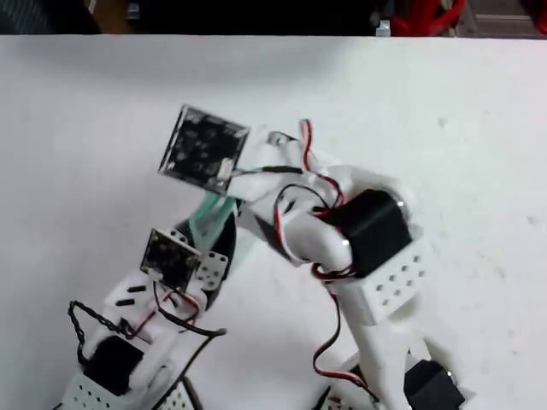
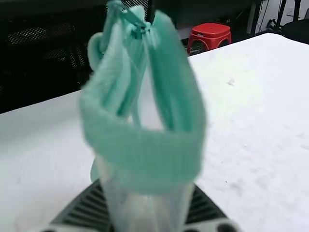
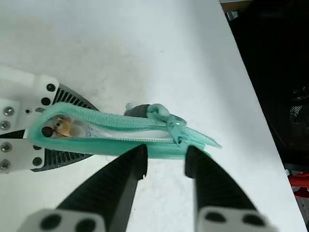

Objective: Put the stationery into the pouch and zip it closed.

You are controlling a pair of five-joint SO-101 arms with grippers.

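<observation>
Pouch, green, sits clamped at one end in the left gripper. Right gripper hovers with jaws spread, just beside its zipper pull.

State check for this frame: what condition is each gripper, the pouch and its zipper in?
left gripper: shut on the pouch.
right gripper: open, fingers near the zipper pull.
pouch: clamped at one end, mouth gaping, unzipped.
zipper pull: at the end away from the left gripper.
stationery: some visible inside the pouch.
</observation>
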